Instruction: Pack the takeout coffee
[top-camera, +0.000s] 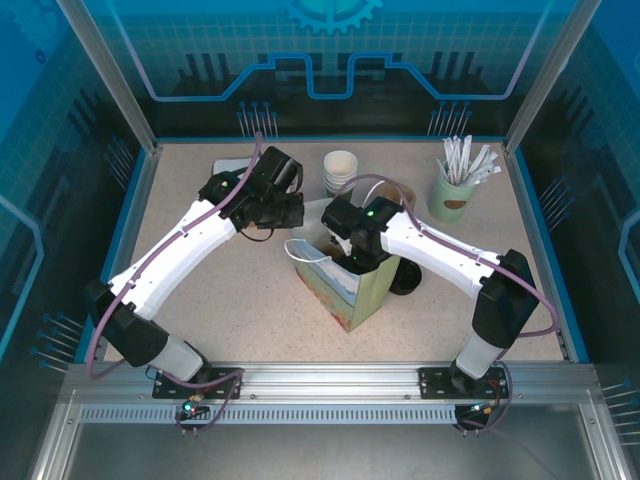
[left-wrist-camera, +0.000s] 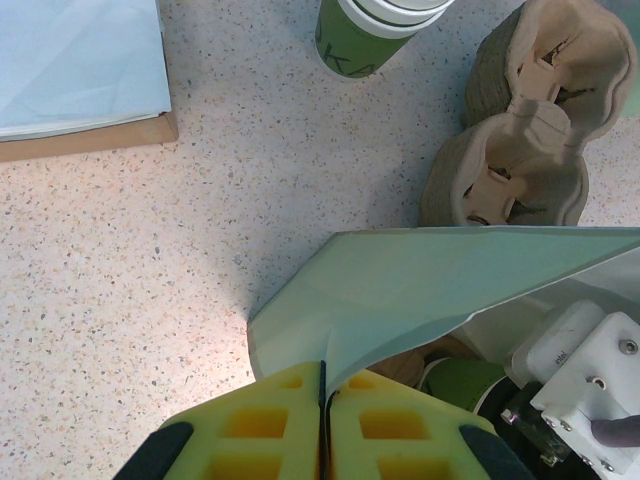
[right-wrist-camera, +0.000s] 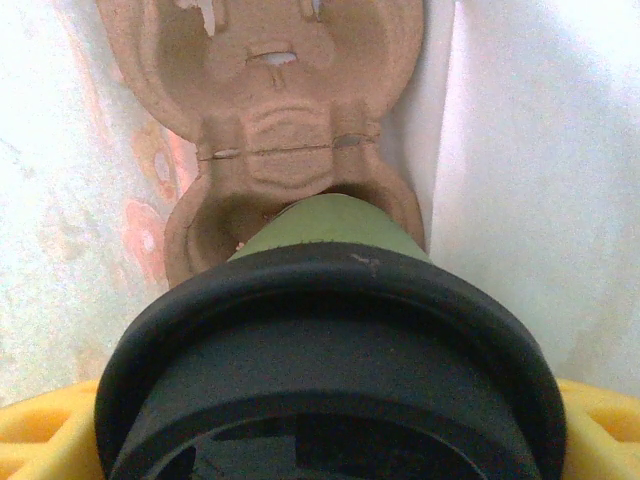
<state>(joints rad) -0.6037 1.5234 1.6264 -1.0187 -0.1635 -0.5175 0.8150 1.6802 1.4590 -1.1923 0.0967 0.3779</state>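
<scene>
1. clamped on the takeout coffee (right-wrist-camera: 325, 340), a small paper cup with a green wall and a round black plastic lid: the right gripper (right-wrist-camera: 322, 437), yellow foam fingers (right-wrist-camera: 45, 440) spread wide, one pressed against each side of the lid.
2. held down inside the tall pale green paper bag (top-camera: 345, 290), below its open mouth, between the bag's white inner walls.
3. long axis running down the bag from mouth to floor; lid end up toward the bag's mouth, base pointing down at the bag's floor.
4. under that base, at the bottom of the bag: a brown moulded-pulp two-pocket tray (right-wrist-camera: 265, 110); base meets the rim of the pocket nearer the gripper; cannot tell whether seated in it.
5. pinched together on the bag's upper edge, at a fold: the left gripper (left-wrist-camera: 322, 385), yellow pads closed with only the paper between them.
6. outside the bag, near its far side but not touching it: a second brown moulded-pulp tray (left-wrist-camera: 520, 130) on the speckled tabletop (left-wrist-camera: 150, 280).
7. farther beyond the bag: a stack of green-and-white paper cups (left-wrist-camera: 380, 30).
8. beyond the bag to its left: a pale blue sheet on brown card (left-wrist-camera: 80, 70).
9. well off to the bag's far right: a pale green cup of white wrapped straws (top-camera: 455, 195).
</scene>
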